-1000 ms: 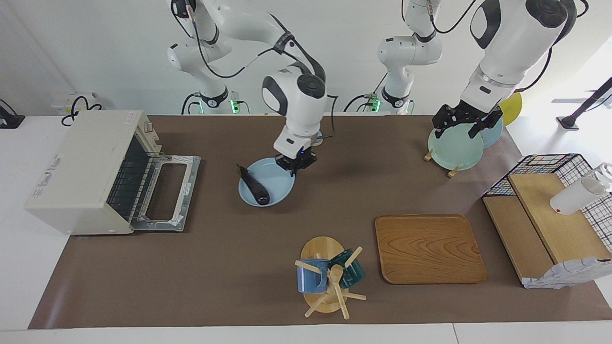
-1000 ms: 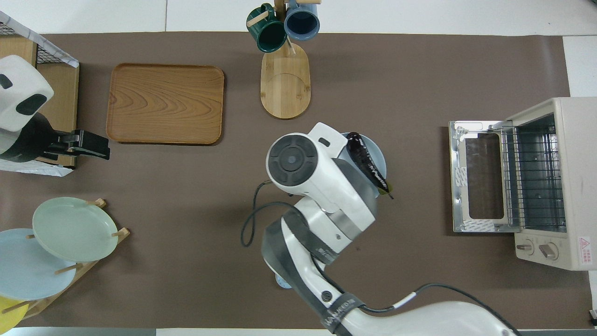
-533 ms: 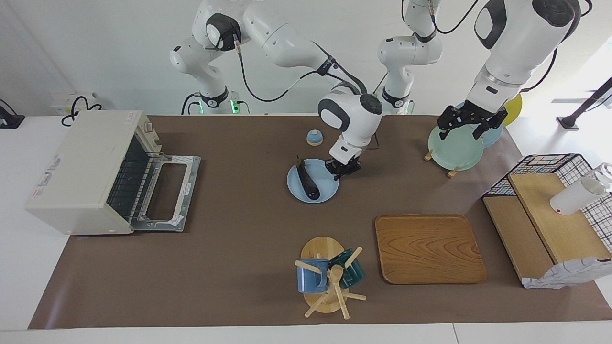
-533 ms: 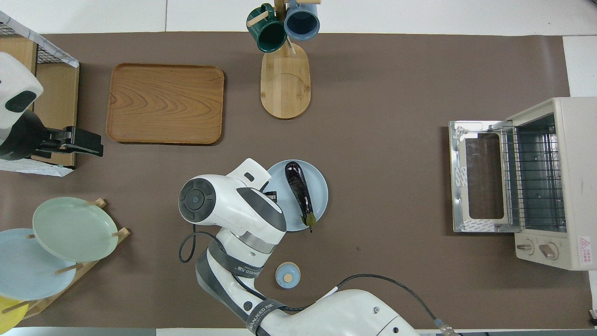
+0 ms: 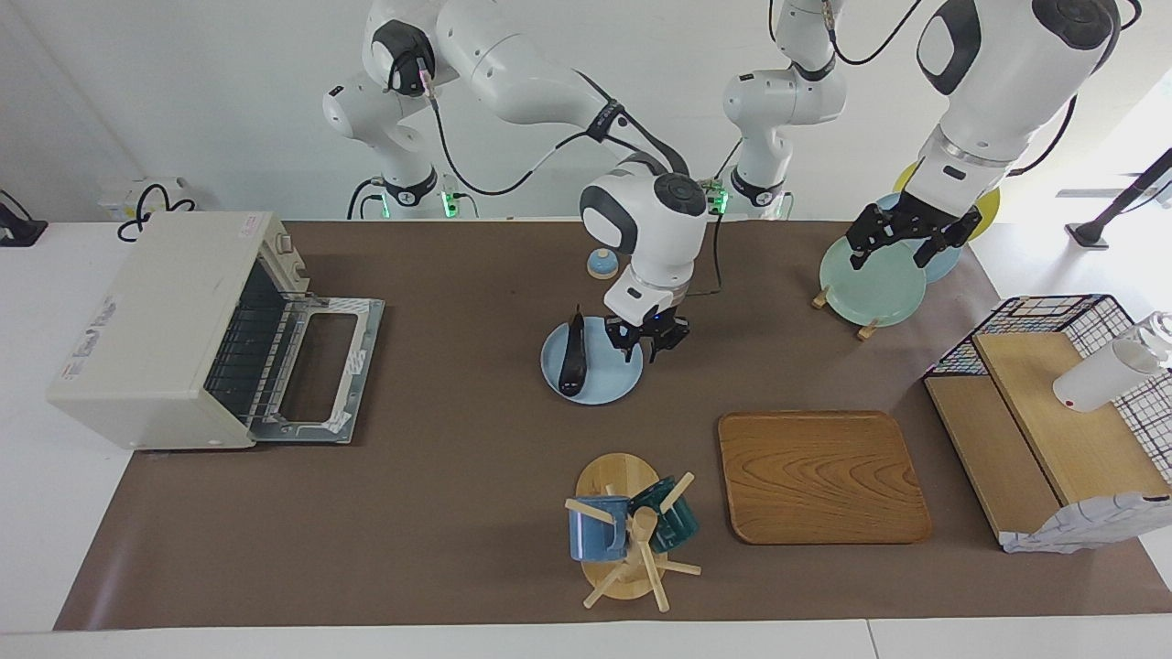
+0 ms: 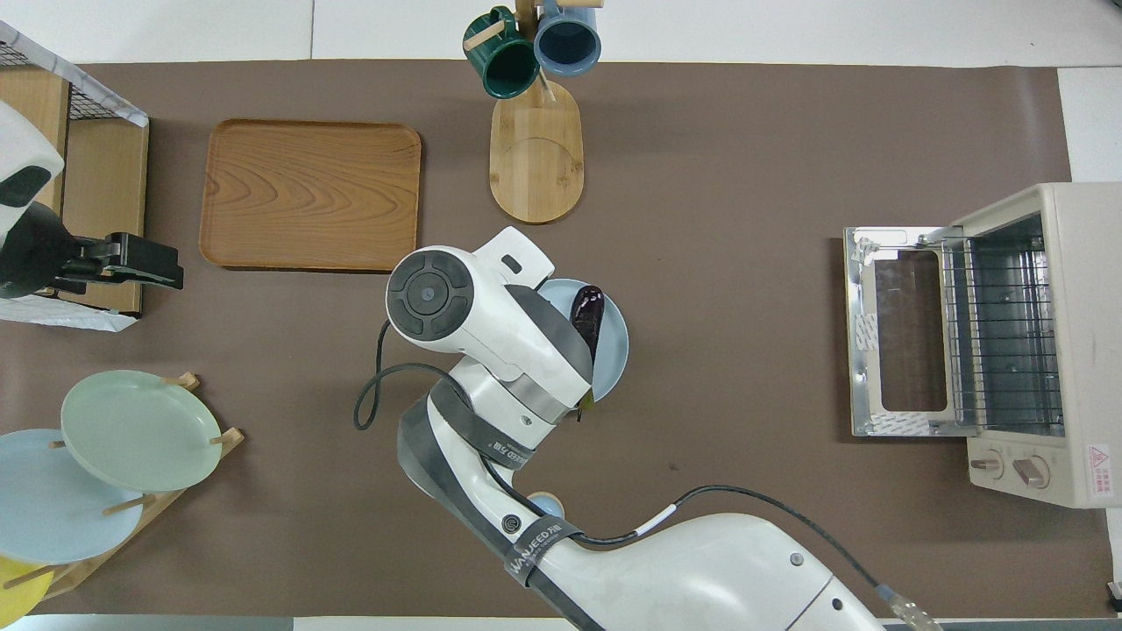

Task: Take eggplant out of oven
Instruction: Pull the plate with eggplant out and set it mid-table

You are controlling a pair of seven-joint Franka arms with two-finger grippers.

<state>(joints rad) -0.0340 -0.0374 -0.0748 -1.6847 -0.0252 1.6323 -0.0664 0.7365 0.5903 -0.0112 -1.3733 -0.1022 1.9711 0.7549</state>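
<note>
The eggplant (image 5: 573,357) lies on a light blue plate (image 5: 606,386) on the brown mat, mid-table; it also shows in the overhead view (image 6: 587,317). The cream oven (image 5: 156,320) stands at the right arm's end, its door (image 5: 320,366) dropped open and only the wire rack visible inside. My right gripper (image 5: 641,348) stands at the plate's rim on the side toward the left arm's end, fingers apart. In the overhead view its wrist hides it. My left gripper (image 5: 902,247) is open and waits near the plate stand.
A green plate (image 5: 870,284) leans in a wooden stand near the left arm's base. A small blue knobbed lid (image 5: 602,264) lies nearer to the robots than the blue plate. A wooden tray (image 5: 819,476), a mug tree (image 5: 632,540) and a wire-and-wood rack (image 5: 1053,430) lie farther out.
The blue plate with the eggplant moved away from the oven toward the table's middle with my right gripper at its rim, then turned a little. The left gripper shifted slightly.
</note>
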